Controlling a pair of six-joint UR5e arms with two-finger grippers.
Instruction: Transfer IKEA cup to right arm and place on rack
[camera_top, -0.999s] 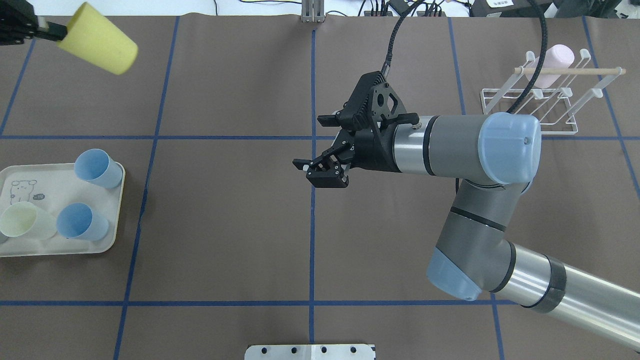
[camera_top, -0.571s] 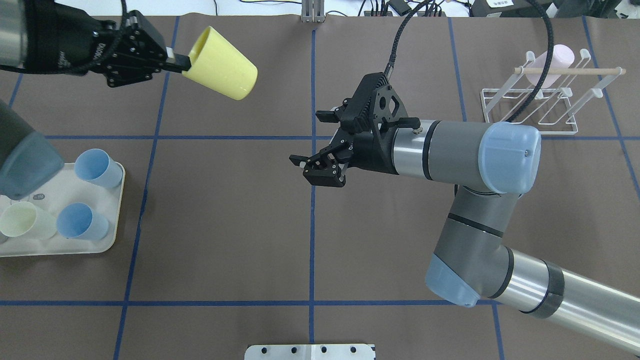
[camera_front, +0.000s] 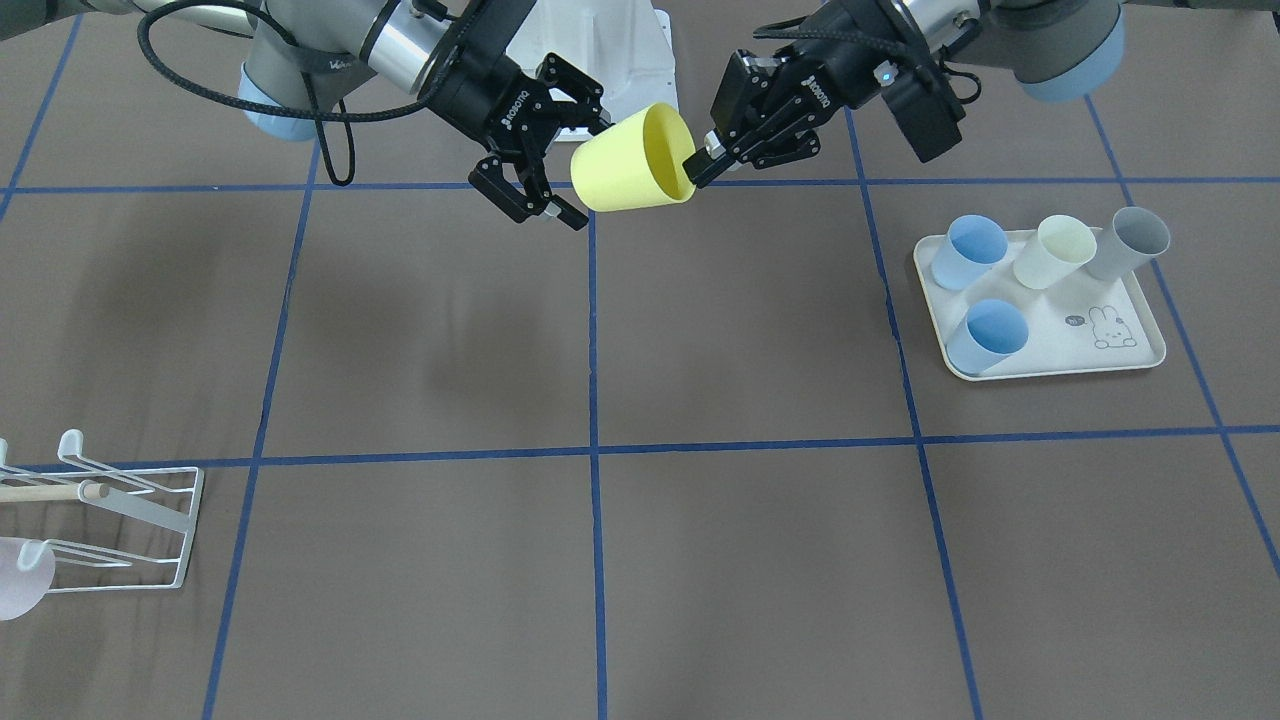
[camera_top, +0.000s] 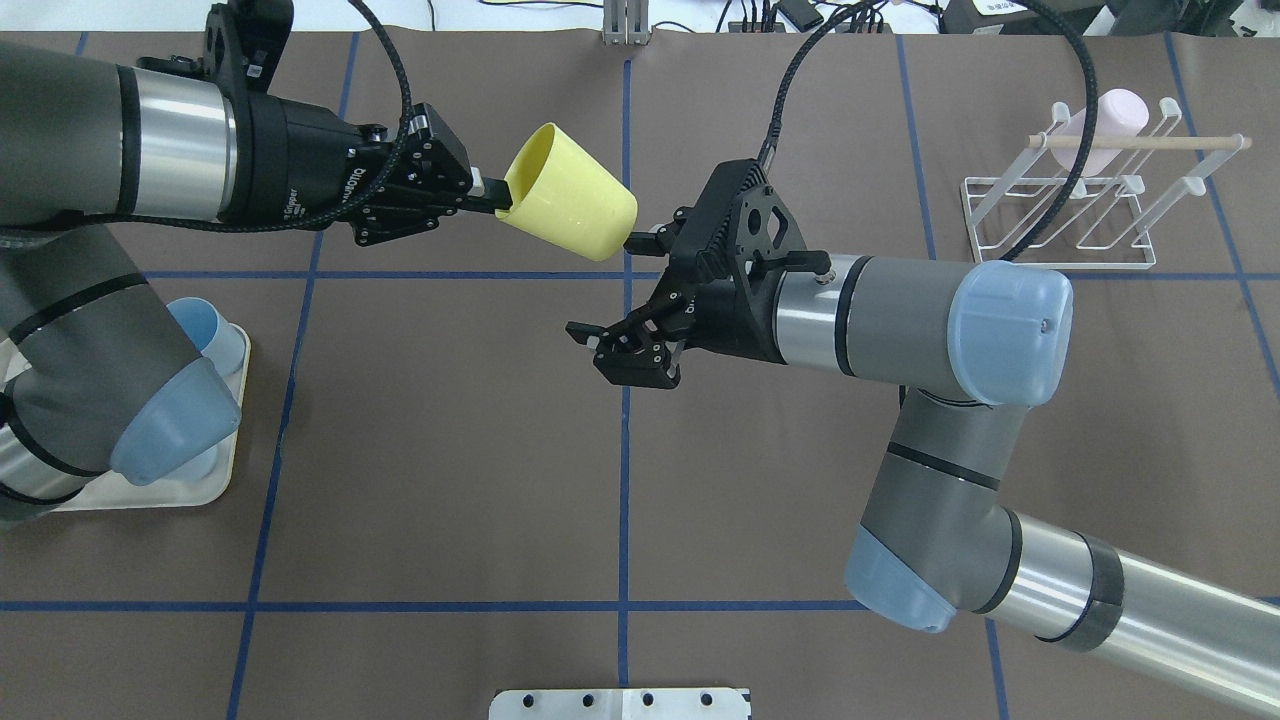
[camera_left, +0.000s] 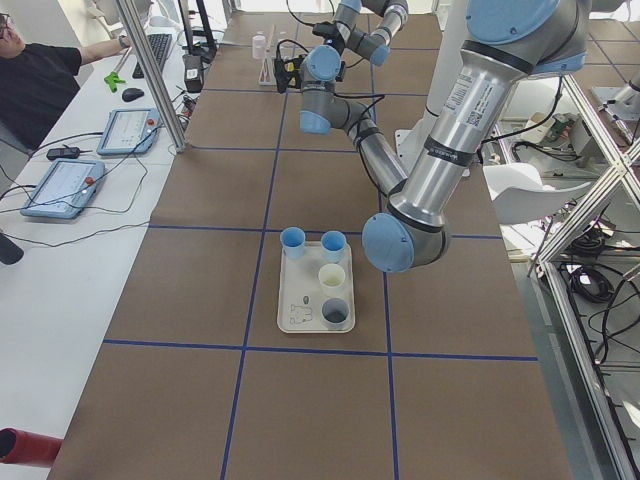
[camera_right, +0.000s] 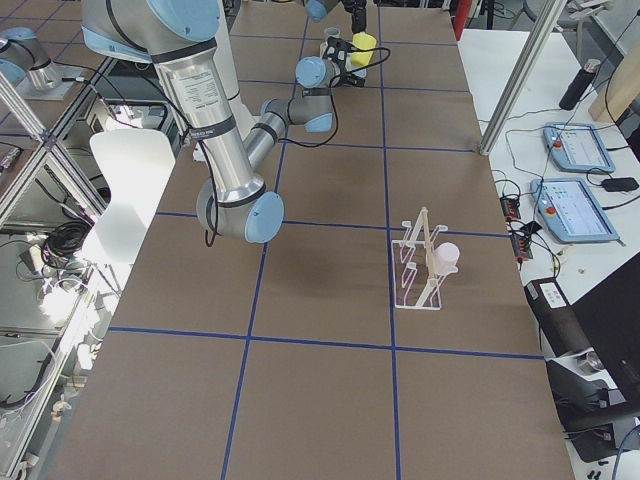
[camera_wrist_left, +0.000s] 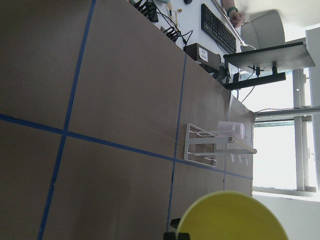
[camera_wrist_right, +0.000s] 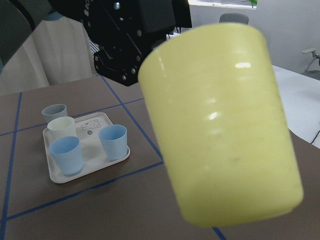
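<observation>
The yellow IKEA cup (camera_top: 570, 205) hangs in mid-air over the table's middle, lying on its side. My left gripper (camera_top: 497, 198) is shut on its rim, also shown in the front view (camera_front: 697, 163). The cup's base points at my right gripper (camera_top: 612, 288), which is open; its fingers do not clasp the cup. The cup (camera_wrist_right: 225, 125) fills the right wrist view at close range. The white wire rack (camera_top: 1128, 183) with its wooden rod stands at the far right, and it also shows in the front view (camera_front: 190, 520).
A pink cup (camera_top: 1110, 125) hangs on the rack. The cream rabbit-print tray (camera_front: 1050, 368) at the robot's left holds two blue cups, a pale cup and a grey cup. The left arm's elbow (camera_top: 150, 430) hangs over the tray.
My left arm has carried the yellow cup from the far left corner to the table's middle, up to the right gripper. The right gripper has shifted slightly left and stays open.
</observation>
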